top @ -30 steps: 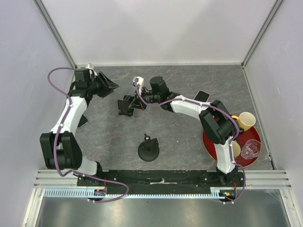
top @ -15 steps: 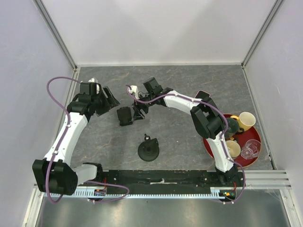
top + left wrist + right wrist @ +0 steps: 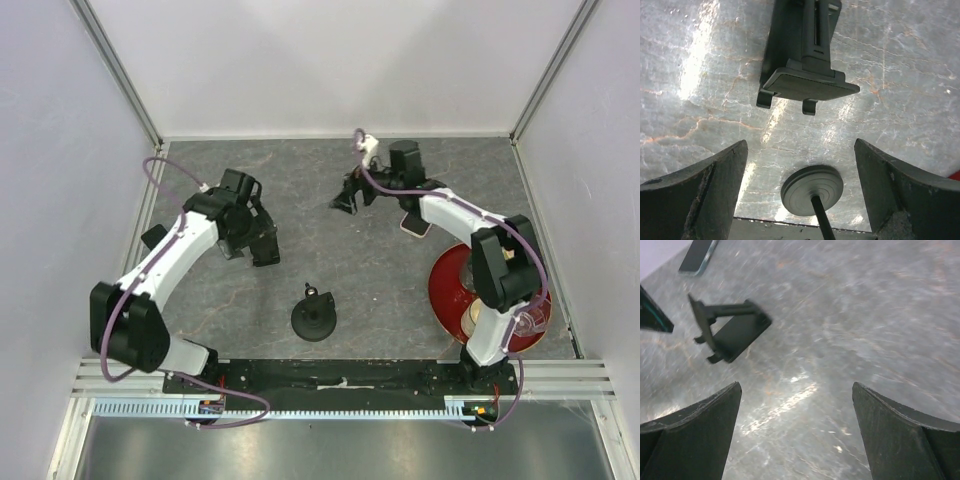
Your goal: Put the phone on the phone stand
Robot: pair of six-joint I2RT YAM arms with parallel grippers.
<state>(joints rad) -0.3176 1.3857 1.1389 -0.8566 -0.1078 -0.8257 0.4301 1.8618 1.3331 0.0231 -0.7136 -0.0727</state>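
Nearest the arm bases, a round black disc sits on the grey surface; farther back, the left gripper, fingers spread, hovers just beside the phone stand; the phone lies flat by the right forearm, well apart from the stand; the right gripper, fingers spread, holds nothing

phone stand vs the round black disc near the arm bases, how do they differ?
The phone stand is angular, a flat plate with two small lips; the round disc is circular with a thin stem. The stand sits farther back on the table; the disc nearer the arm bases. Both are black and empty.
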